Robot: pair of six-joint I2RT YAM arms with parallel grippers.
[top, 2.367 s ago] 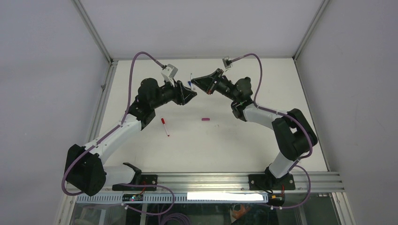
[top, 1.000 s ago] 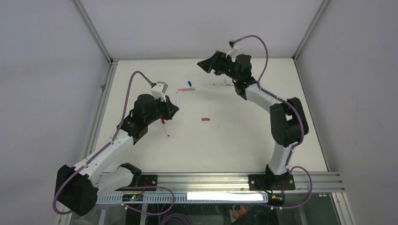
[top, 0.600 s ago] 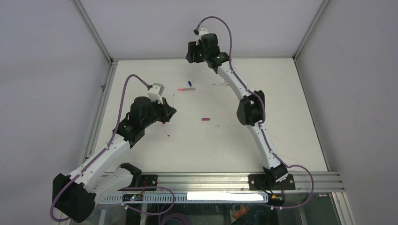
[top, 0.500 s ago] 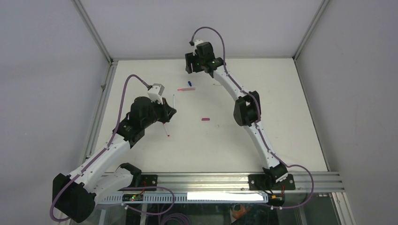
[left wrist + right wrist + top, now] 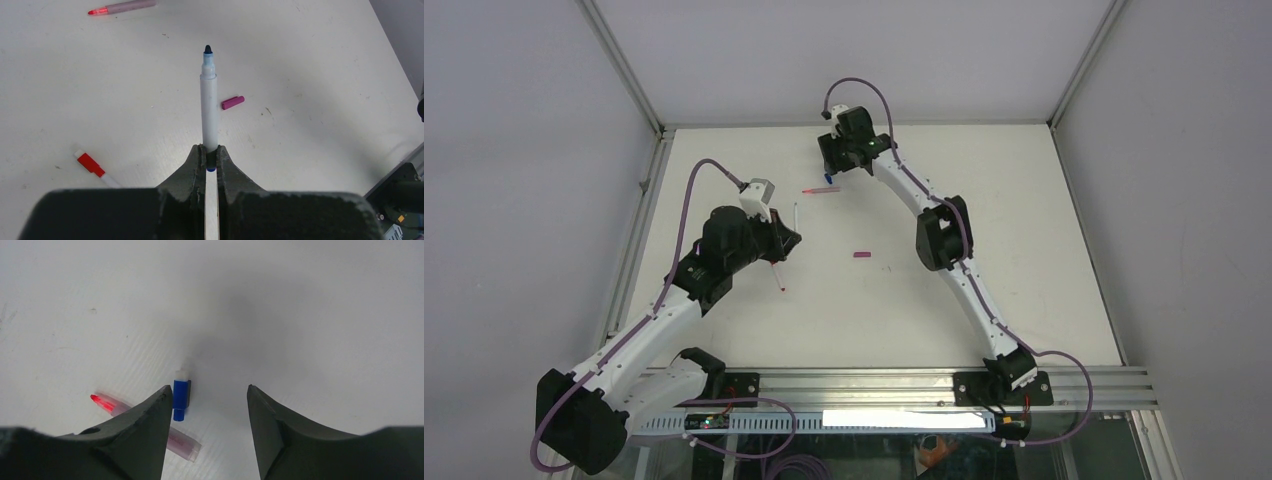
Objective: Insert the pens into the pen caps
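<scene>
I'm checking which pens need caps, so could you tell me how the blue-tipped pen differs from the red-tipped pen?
The blue-tipped pen is clamped in the left gripper above the table; the red-tipped pen lies loose on it. The blue-tipped pen's barrel is white, the red-tipped pen's pinkish. Both are uncapped.

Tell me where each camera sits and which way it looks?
Top camera: above and behind, looking down at the table; both arms show.
Left wrist camera: on the left gripper, looking along its blue-tipped pen; its fingers show.
Right wrist camera: on the right gripper, looking down at the blue cap; its fingers show.
Both wrist views share the pink pen.
</scene>
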